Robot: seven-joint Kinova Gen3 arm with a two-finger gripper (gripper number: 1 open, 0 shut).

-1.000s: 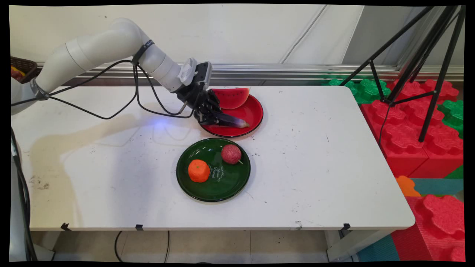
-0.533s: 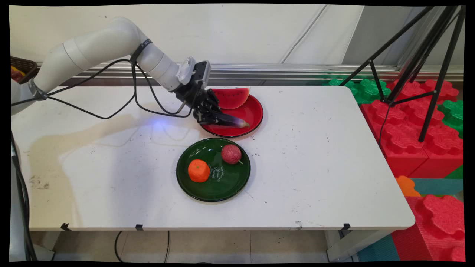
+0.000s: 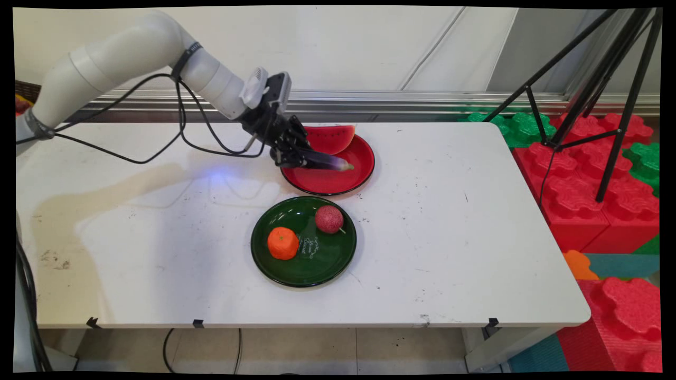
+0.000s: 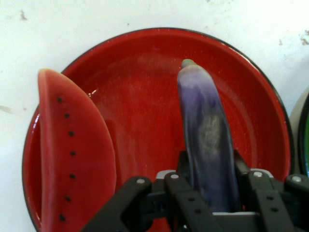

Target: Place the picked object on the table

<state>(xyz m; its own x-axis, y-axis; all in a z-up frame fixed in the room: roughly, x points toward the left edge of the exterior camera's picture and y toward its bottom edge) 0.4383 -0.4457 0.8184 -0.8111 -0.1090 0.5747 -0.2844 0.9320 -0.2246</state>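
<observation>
While clamped round the thick end of a purple eggplant (image 3: 326, 160), black fingers (image 4: 193, 208) pressed against both its sides in the hand view, with the gripper (image 3: 296, 156) reaching in from the left over the left rim of a red plate (image 3: 338, 182). Eggplant sticking out rightward past the fingertips, pale green tip pointing right, seemingly lifted clear of the plate's floor, though contact is hard to judge. Seen from the hand, its body running straight out between the fingers above the red surface, tip short of the plate's rim. Watermelon slice (image 3: 328, 138) lying on the far part of the same plate, just beside the gripper but apart from the eggplant. On the white worktop (image 3: 449, 237), nearer, a green plate (image 3: 317, 264) carrying an orange (image 3: 282, 243) on its left and a round reddish fruit (image 3: 329, 219) at its far right. Black cables (image 3: 179, 132) drooping from the arm to the left. Black tripod (image 3: 597, 95) and red and green foam blocks (image 3: 591, 174) off to the right of the worktop.
</observation>
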